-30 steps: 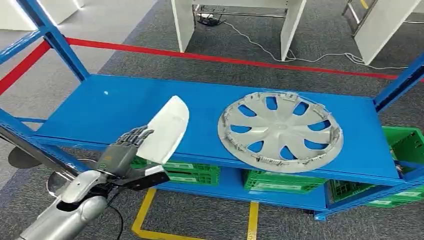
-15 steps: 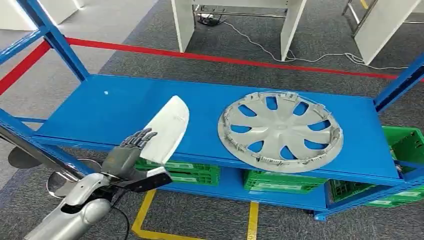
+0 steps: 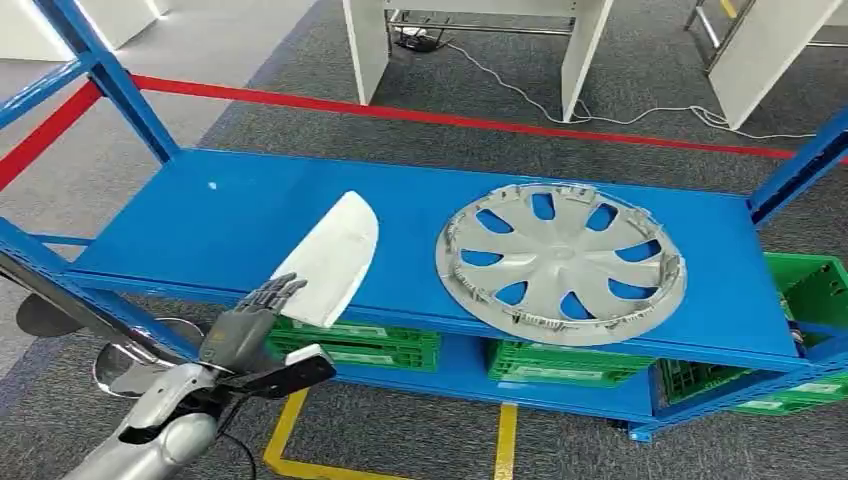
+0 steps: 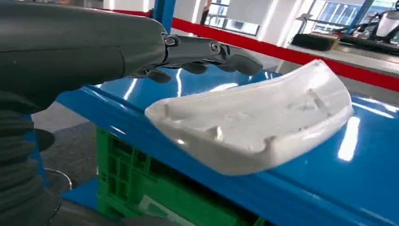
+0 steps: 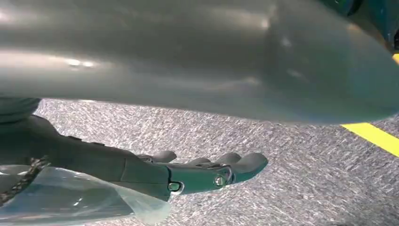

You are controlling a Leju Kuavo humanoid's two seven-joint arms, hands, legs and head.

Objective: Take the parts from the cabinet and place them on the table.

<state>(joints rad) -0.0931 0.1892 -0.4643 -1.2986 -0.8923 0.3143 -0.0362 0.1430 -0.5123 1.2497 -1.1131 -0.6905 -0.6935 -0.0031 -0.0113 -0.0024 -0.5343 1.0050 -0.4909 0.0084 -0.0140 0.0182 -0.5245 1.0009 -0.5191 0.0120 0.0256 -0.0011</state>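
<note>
Bare blue shelf [image 3: 200, 215] left of white cover [image 3: 333, 258].

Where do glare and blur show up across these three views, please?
Head view: even light, sharp, faint sheen on the blue shelf. Left wrist view: bright streaks of glare on the shelf around the white part, with the left hand soft up close. Right wrist view: a blurred silver surface fills the top, above the right hand.

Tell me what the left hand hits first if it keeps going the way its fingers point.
Most likely the white part lying on the blue shelf; the left hand points at its near end, fingers apart, holding nothing. The gap is hard to judge.
</note>
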